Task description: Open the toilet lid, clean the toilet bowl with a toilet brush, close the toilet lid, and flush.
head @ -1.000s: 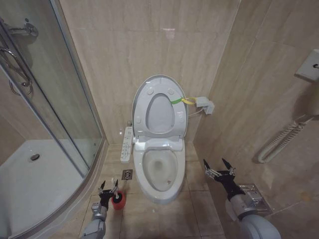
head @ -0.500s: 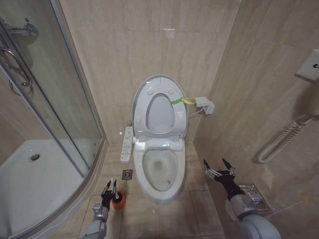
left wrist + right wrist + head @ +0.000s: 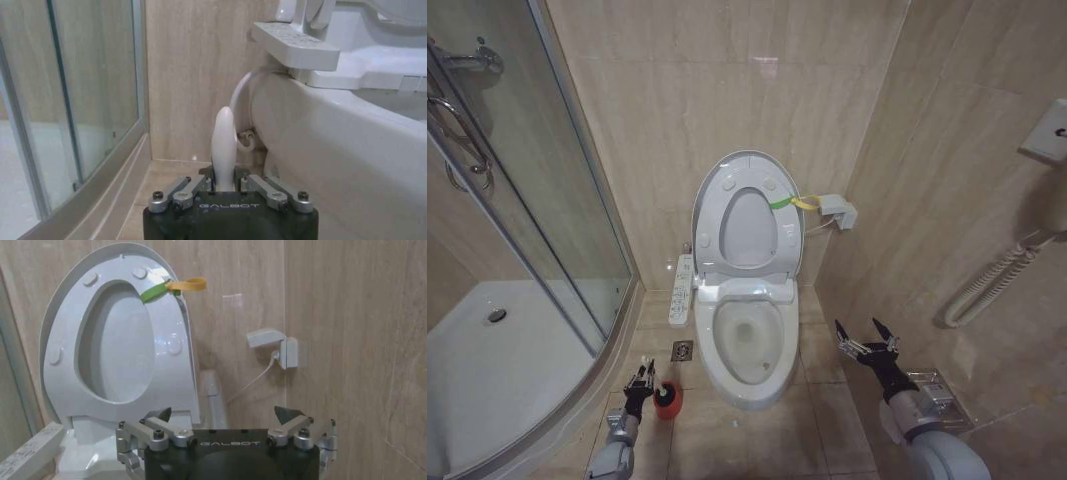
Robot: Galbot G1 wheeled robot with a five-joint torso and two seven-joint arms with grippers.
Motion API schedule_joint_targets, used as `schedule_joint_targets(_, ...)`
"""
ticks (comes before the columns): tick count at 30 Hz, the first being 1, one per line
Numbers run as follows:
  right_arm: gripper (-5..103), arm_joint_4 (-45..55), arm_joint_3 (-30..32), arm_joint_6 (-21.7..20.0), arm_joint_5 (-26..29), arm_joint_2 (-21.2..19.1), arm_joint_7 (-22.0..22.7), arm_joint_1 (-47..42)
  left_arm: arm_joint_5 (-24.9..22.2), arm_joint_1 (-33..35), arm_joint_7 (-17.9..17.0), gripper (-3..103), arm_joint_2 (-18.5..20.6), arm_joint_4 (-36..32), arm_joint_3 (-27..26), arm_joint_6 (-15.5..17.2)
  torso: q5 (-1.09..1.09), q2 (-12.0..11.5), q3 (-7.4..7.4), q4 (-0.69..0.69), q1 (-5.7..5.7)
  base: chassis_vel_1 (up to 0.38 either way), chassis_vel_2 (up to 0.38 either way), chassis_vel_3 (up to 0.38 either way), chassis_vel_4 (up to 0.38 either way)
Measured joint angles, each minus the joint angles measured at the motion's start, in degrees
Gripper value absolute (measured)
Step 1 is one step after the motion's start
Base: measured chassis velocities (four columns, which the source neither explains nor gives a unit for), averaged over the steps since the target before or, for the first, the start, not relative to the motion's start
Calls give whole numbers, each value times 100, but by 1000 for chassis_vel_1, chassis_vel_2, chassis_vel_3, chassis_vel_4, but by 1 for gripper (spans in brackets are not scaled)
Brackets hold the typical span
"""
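On the tiled floor beside the toilet bowl, your left gripper clasps the toilet brush handle: light, thin, slippery; grip it low. Right gripper hangs spread

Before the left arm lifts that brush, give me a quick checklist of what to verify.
1. Toilet lid raised against the wall: ok.
2. Toilet bowl uncovered, ready for brushing: ok.
3. Left hand beside the red holder cup, fingers either side of the toilet brush handle: ok.
4. Firm grip on the handle: cannot tell.
5. Right hand open, off to the bowl's right: ok.
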Motion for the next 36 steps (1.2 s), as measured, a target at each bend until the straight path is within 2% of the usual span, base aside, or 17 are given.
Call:
schedule_joint_targets(6,100,0,0,0,0,0,0,0,9,188,-111,19,122,-319,6,200,0,0,0,-1,0,0,0,0,0)
schedule_joint_targets(10,100,0,0,0,0,0,0,0,-43,521,-249,19,313,-901,27,546,0,1,0,1,0,0,0,0,0)
schedule_joint_targets(23,100,0,0,0,0,0,0,0,-54,869,-391,19,482,-1529,-34,712,0,1,0,-1,-1,0,0,0,0)
schedule_joint_targets(30,100,0,0,0,0,0,0,0,-46,1159,-543,19,651,-2183,-121,947,1,1,0,0,-2,0,0,0,0)
schedule_joint_targets(36,100,0,0,0,0,0,0,0,70,1322,-611,19,718,-2585,-217,996,1,1,0,-1,-2,0,0,0,0)
